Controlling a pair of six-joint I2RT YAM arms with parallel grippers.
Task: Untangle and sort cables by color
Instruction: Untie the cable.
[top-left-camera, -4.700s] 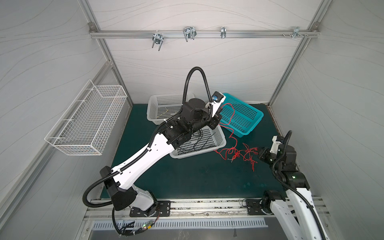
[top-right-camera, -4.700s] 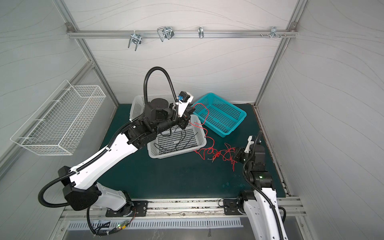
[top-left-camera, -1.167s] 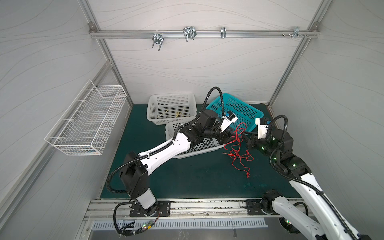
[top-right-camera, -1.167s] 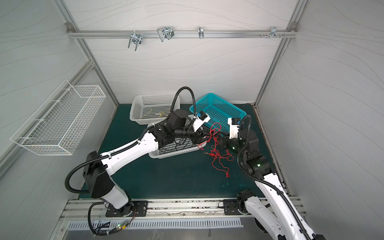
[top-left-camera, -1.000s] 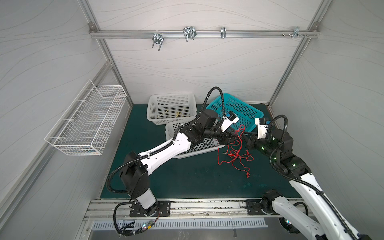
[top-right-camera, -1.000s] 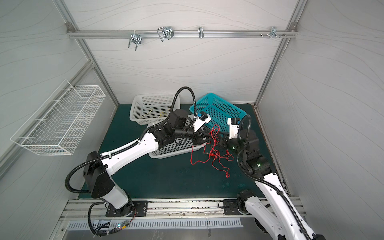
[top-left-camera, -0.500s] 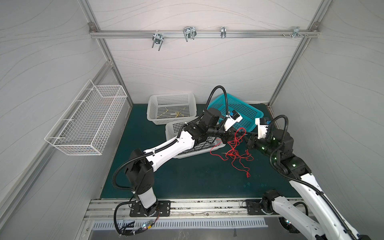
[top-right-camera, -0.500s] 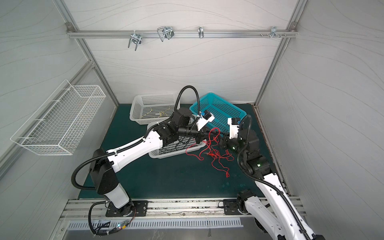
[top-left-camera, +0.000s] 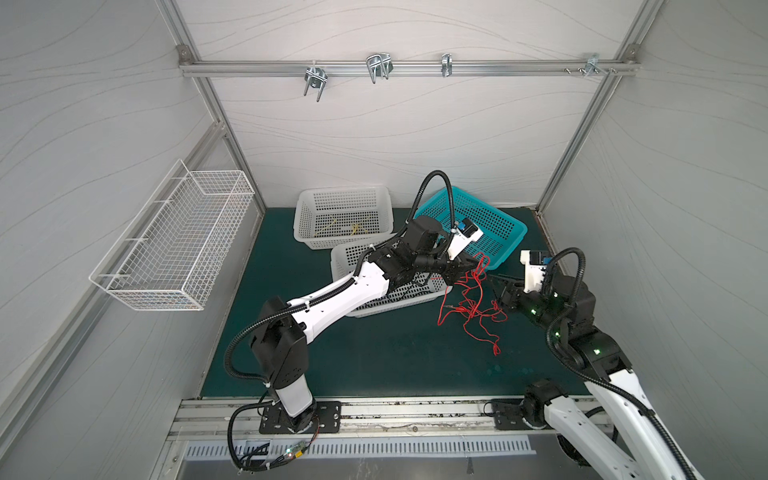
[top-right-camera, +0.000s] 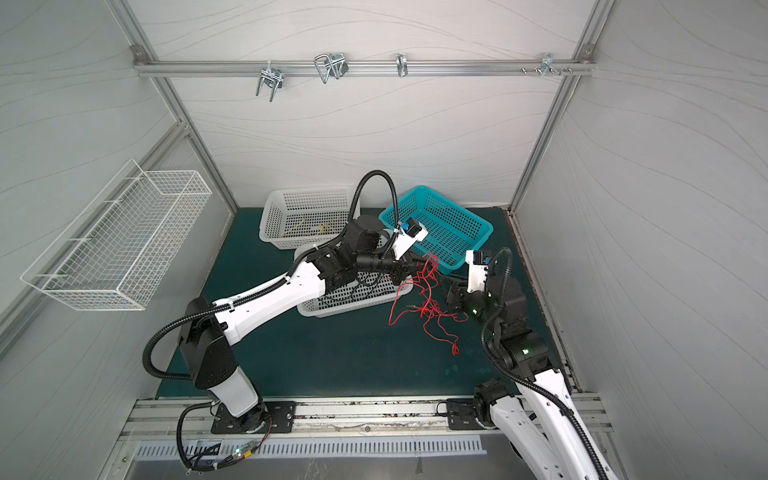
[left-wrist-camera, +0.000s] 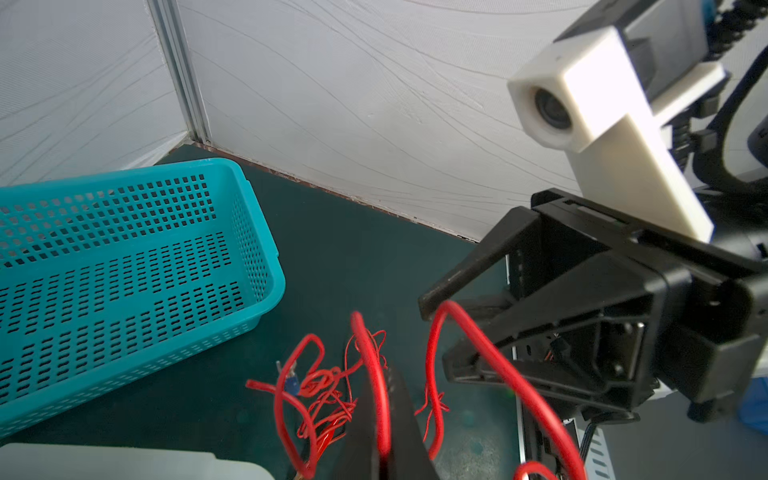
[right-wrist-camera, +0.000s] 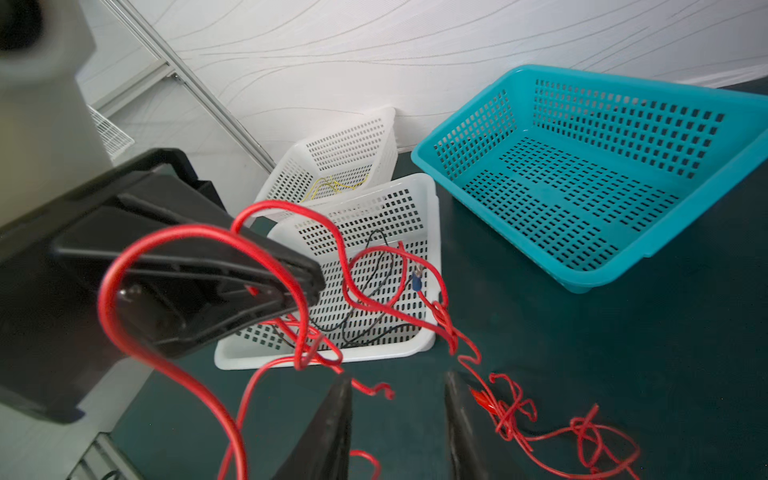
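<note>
Thin red cables (top-left-camera: 471, 309) (top-right-camera: 428, 309) lie tangled on the green mat between the two arms, and some strands are lifted. My left gripper (top-left-camera: 473, 266) (left-wrist-camera: 384, 374) is shut on one red cable, which runs up between its closed fingers, just short of the teal basket (top-left-camera: 509, 222) (left-wrist-camera: 249, 195). My right gripper (top-left-camera: 494, 284) (right-wrist-camera: 397, 380) faces it over the tangle, open, with nothing between its fingers; a knotted red strand (right-wrist-camera: 511, 411) lies beside one finger. Black cables (right-wrist-camera: 374, 282) lie in the nearer white basket (top-left-camera: 345, 253). Yellow cables (right-wrist-camera: 332, 185) lie in the farther white basket (top-left-camera: 345, 192).
The teal basket holds nothing and stands at the back right near the wall corner. The left arm reaches across the nearer white basket. A white wire basket (top-left-camera: 174, 241) hangs on the left wall. Bare green mat lies in front of the tangle.
The left gripper, shut on a red cable, has come down and forward over the tangle. The right gripper, shut a moment ago, now stands open, and the tangle still hangs partly lifted from the left gripper.
</note>
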